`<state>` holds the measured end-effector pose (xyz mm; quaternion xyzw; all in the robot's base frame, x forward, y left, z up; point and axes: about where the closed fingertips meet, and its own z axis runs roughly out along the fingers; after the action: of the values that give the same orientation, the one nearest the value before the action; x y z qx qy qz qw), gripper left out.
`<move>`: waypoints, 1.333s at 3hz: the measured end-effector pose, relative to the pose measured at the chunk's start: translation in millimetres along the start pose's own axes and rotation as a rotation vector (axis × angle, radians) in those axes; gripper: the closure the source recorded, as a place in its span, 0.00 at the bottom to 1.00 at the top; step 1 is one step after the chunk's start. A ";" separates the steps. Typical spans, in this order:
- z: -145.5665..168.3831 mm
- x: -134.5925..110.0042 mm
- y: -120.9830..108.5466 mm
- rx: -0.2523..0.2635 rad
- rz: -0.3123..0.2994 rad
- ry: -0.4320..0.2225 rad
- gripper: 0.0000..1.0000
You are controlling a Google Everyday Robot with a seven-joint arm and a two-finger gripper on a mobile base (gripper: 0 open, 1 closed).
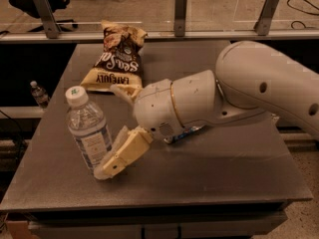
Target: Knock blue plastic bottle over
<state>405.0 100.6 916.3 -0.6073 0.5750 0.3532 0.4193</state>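
So the blue plastic bottle [88,133] is standing on the table [224,178] close to the left edge, somewhat nearer the front-left corner than the back-left one. It's sitting on its base with the white cap on top. The top looks like it's leaning a touch toward the left edge, though I can't tell if that's just the angle. The label is facing the front edge.

The gripper [105,171] is hovering above the table, right beside the bottle on the side facing the middle of the table. The 2 cream fingers [127,148] are spread wide open, and they're gripping nothing. The lower finger is pointing down toward the front-left corner, with its outer side touching the lower part of the bottle and its tip held well above the table.

The white arm [249,88] is reaching in from the right edge and covering most of the middle of the table.

A chip bag [117,59] is standing upright near the back edge, left of center and well apart from the bottle. A crushed blue can [185,132] is peeking out from under the arm around the middle of the table, mostly hidden. A tiny bottle [39,93] is standing off the table, beyond the left edge.
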 end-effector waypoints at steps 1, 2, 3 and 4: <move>2.8 -0.6 0.3 -0.029 0.003 -0.056 0.00; 8.1 -4.2 2.0 -0.057 0.000 -0.089 0.17; 11.0 -7.6 2.7 -0.073 0.000 -0.103 0.40; 11.9 -10.4 3.6 -0.073 0.008 -0.107 0.64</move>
<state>401.1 115.8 920.7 -0.6002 0.5408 0.4077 0.4256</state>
